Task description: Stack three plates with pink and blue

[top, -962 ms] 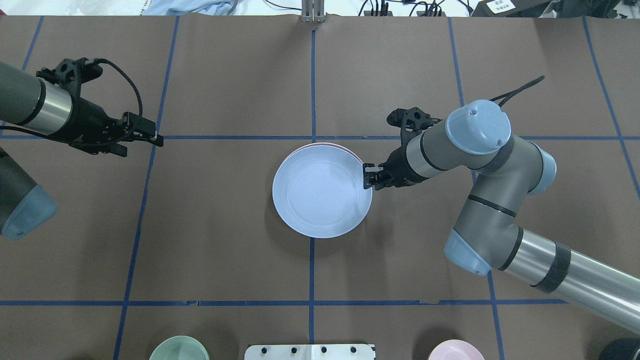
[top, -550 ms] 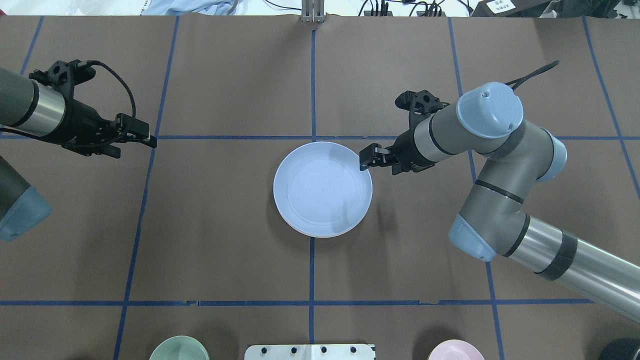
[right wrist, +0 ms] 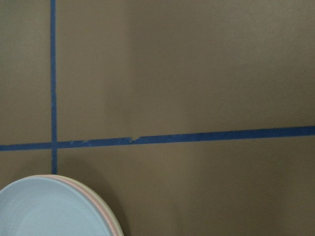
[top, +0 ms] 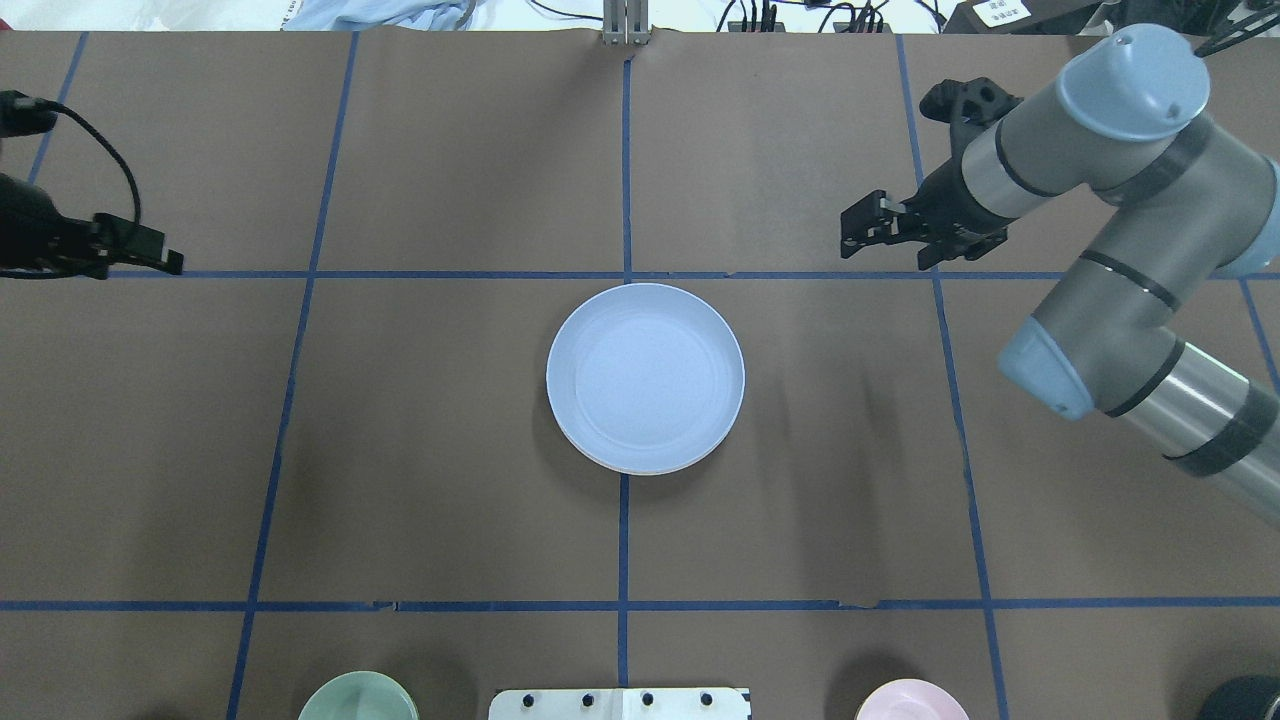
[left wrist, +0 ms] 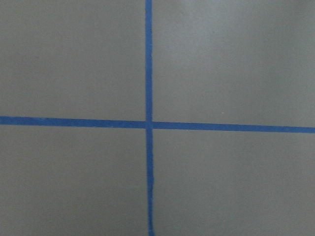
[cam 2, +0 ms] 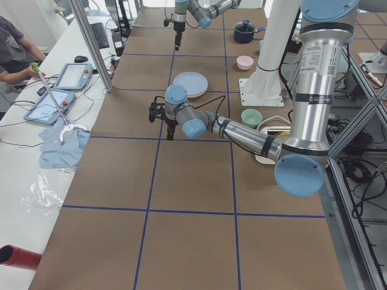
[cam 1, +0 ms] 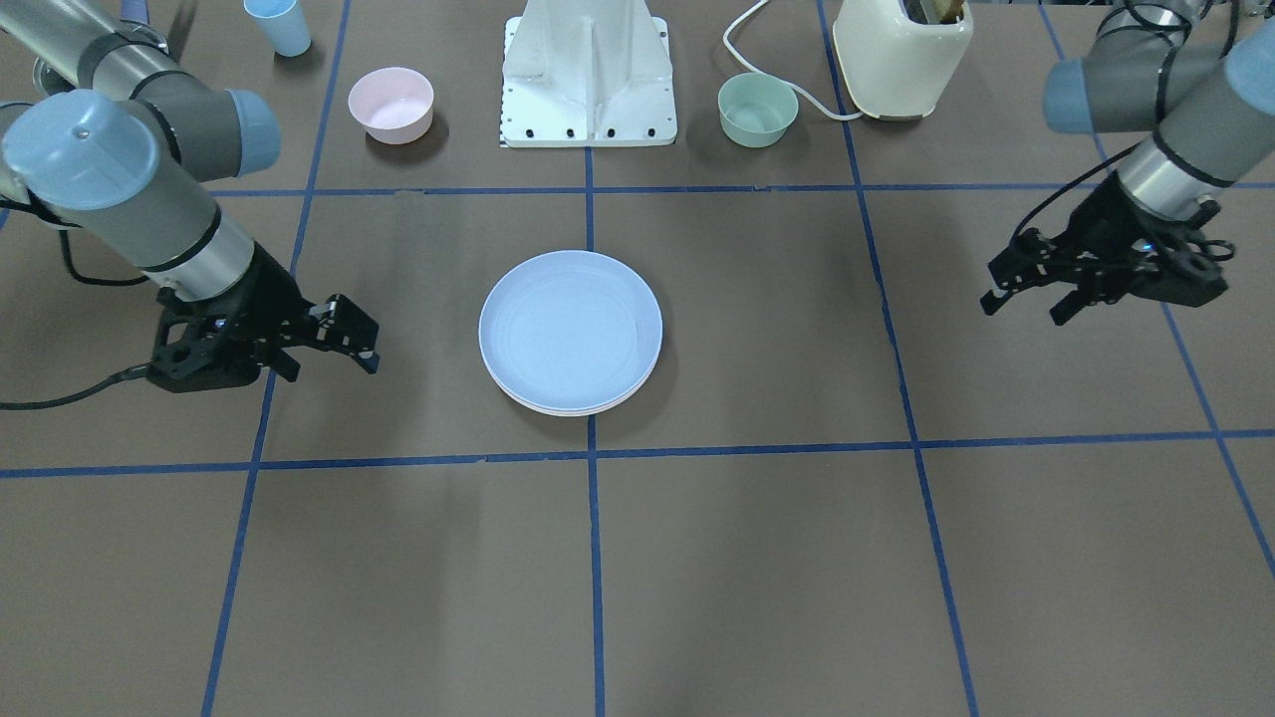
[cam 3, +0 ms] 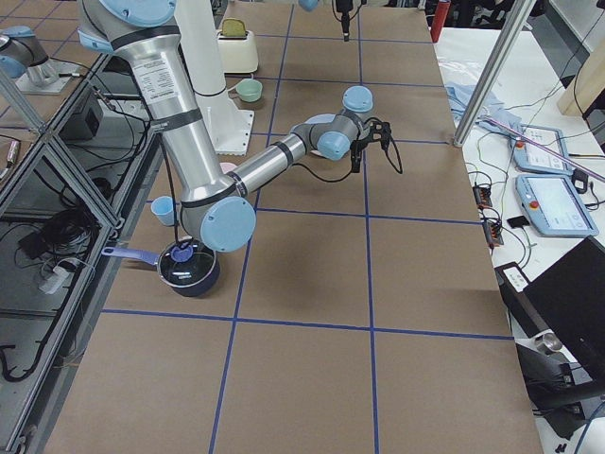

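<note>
Capping the stack [cam 1: 570, 409], blue plate [cam 1: 570, 327] lies centred; left gripper [cam 1: 1021, 307] and right gripper [top: 848, 232] gape empty.

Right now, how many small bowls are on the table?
2. A pink bowl sits on the robot's right of the white base plate, a green bowl on its left, both at the robot's edge of the table. None seems hidden.

Stacked plates [top: 645, 378] lie between left pincer [top: 165, 262] and right pincer [top: 852, 234].
</note>
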Available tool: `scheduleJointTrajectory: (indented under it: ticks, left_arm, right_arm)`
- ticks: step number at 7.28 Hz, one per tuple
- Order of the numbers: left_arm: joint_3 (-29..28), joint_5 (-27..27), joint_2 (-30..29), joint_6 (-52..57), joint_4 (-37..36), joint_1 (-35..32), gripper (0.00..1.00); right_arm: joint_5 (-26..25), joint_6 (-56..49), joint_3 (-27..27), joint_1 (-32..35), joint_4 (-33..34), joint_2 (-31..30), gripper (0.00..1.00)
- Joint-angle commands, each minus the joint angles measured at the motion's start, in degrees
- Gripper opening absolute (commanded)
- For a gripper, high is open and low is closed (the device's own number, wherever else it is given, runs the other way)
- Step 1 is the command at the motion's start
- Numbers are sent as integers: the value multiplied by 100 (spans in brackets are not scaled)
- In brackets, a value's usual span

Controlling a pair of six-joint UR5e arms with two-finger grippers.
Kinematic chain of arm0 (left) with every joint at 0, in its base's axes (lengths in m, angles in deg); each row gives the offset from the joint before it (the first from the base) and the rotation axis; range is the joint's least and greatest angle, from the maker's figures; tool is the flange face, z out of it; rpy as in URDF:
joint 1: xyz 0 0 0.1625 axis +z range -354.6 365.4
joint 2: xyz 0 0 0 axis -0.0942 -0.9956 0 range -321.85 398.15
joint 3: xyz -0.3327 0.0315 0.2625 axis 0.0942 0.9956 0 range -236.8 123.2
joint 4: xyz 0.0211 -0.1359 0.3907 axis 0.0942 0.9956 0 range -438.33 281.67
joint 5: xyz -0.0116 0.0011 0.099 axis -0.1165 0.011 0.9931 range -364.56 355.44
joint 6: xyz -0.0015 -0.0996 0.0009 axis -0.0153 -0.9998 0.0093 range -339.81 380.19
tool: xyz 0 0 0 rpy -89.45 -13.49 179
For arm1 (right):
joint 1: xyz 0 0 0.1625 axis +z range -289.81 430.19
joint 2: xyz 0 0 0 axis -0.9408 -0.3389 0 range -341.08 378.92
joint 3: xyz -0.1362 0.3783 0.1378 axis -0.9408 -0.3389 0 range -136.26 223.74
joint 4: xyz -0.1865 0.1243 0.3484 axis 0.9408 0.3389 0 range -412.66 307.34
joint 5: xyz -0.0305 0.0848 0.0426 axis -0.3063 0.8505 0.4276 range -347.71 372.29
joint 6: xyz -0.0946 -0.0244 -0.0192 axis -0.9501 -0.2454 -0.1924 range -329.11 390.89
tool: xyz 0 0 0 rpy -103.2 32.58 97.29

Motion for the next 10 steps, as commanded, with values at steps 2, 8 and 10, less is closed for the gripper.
scheduleJointTrajectory:
  ticks: [2, 8, 10]
  left_arm:
    - [-25, 77, 150, 2993, -1669, -1340, 100]
    - [-858, 76, 694, 4530, -1061, -2380, 100]
    - [-957, 86, 774, 4539, -1093, -2406, 100]
  right_arm:
    - [34, -3006, 144, 1086, 742, -1242, 100]
    - [729, -5187, -40, 2662, 935, -2643, 100]
    - [920, -5169, -206, 3221, 961, -2741, 100]
